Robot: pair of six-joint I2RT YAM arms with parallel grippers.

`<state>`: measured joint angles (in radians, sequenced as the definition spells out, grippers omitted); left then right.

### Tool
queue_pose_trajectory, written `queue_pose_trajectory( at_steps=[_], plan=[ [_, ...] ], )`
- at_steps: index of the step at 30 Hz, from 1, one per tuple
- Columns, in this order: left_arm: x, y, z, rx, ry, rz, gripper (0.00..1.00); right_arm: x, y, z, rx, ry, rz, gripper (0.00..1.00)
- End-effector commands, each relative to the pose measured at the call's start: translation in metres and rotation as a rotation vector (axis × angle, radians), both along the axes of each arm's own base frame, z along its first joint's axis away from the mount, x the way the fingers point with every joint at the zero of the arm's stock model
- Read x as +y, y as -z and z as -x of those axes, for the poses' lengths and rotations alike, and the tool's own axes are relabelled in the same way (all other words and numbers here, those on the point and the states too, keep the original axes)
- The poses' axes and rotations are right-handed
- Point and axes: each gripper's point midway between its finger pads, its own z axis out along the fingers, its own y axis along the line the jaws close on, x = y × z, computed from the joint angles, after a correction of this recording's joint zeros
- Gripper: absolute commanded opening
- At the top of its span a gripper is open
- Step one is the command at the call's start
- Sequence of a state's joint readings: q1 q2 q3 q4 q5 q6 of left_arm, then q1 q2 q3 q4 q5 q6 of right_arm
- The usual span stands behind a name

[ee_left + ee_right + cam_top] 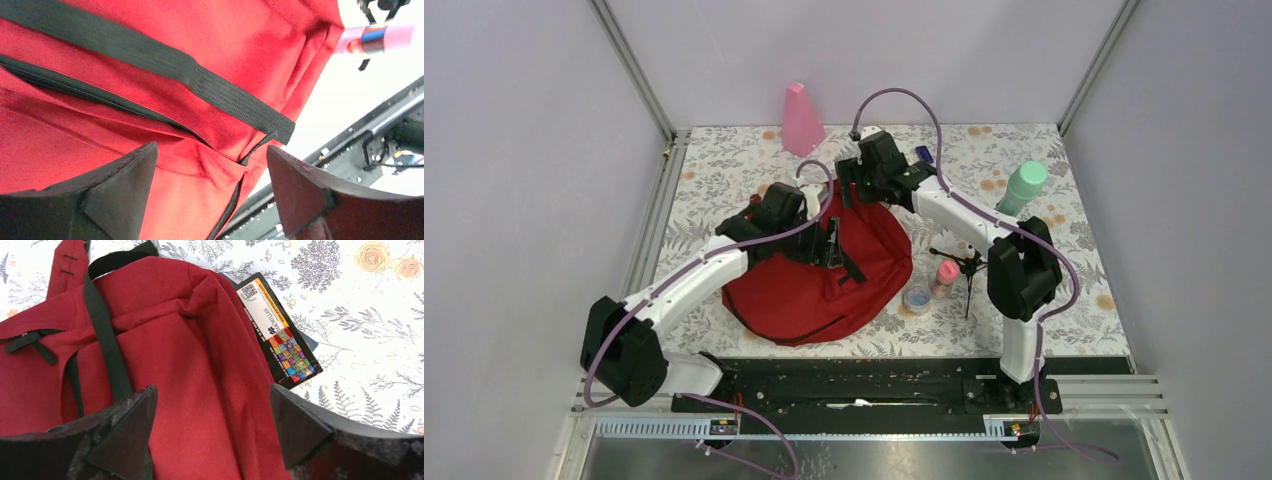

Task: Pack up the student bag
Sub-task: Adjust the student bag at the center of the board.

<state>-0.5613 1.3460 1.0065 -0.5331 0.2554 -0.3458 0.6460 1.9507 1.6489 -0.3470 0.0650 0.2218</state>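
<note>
The student bag, dark red with black straps, lies flat in the middle of the table. My left gripper hovers low over its upper middle, open and empty; in the left wrist view the jaws stand wide over red fabric, a black strap and a zipper seam. My right gripper is over the bag's far edge, open and empty; the right wrist view shows the bag beneath it. A black card with a colourful label lies partly under that edge.
A pink cone-shaped bottle stands at the back. A green bottle stands at the right. A pink tube, a tape roll and a small black tripod lie right of the bag. A small blue item is behind the right gripper.
</note>
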Motion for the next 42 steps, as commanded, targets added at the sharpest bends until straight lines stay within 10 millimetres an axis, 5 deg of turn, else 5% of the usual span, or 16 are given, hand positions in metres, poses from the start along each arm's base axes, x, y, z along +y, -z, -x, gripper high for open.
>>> queue_pose_trajectory(
  at_steps=[1,8,12,17,31,42],
  plan=[
    [0.032,-0.054,-0.028,-0.218,-0.067,-0.092,0.88,0.006,-0.064,0.005,-0.111,-0.018,-0.094,0.92],
    [0.125,-0.049,-0.049,-0.187,-0.364,-0.154,0.98,-0.011,-0.064,0.046,-0.086,0.018,-0.036,0.96],
    [0.178,-0.028,-0.050,-0.123,-0.547,-0.165,0.99,-0.012,-0.047,0.085,-0.039,0.012,-0.026,0.96],
    [0.220,-0.013,-0.050,-0.109,-0.687,-0.182,0.99,-0.017,-0.025,0.129,0.038,0.055,-0.050,0.96],
    [0.228,0.018,-0.049,0.000,-0.709,-0.148,0.98,-0.063,0.007,0.172,0.065,0.335,-0.139,0.94],
    [0.220,0.035,-0.044,0.070,-0.672,-0.135,0.73,-0.055,0.038,0.174,0.115,0.345,-0.143,0.87]
  ],
)
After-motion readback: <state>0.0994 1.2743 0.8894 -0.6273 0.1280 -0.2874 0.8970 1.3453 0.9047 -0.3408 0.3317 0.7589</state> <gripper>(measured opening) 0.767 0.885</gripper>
